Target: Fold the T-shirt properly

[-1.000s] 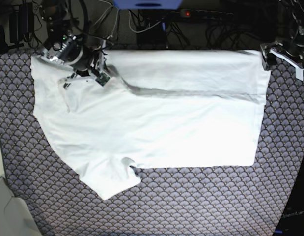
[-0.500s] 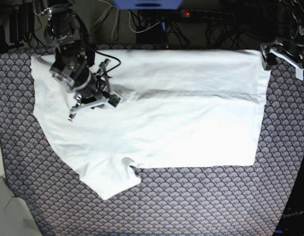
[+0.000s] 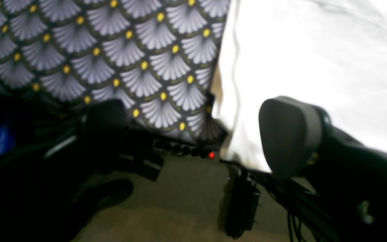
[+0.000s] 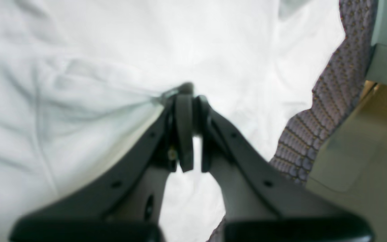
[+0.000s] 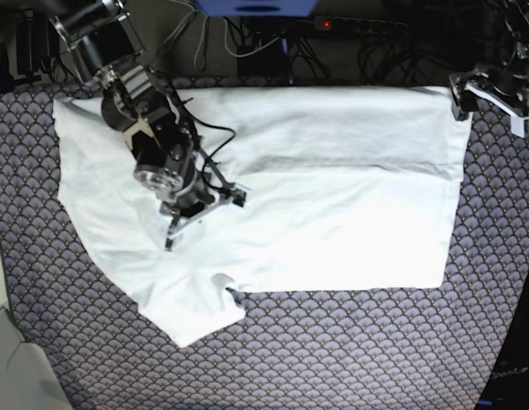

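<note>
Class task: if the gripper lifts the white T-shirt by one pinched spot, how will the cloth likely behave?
The T-shirt is probably floppy: it lies wrinkled and folded over itself. Cloth fans out in creases from the right gripper, so it would likely drape and sag. The patterned mat may drag on it.

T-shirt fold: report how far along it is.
Done: the T-shirt's far long edge lies folded over the body. In hand: the right gripper, jaws shut on a pinch of cloth, is over the shirt. Left: the near sleeve remains spread out; the left gripper waits open at the corner.

Right gripper (image 5: 200,205) dragged pinched T-shirt (image 5: 332,222) fold toward shirt's middle.
</note>
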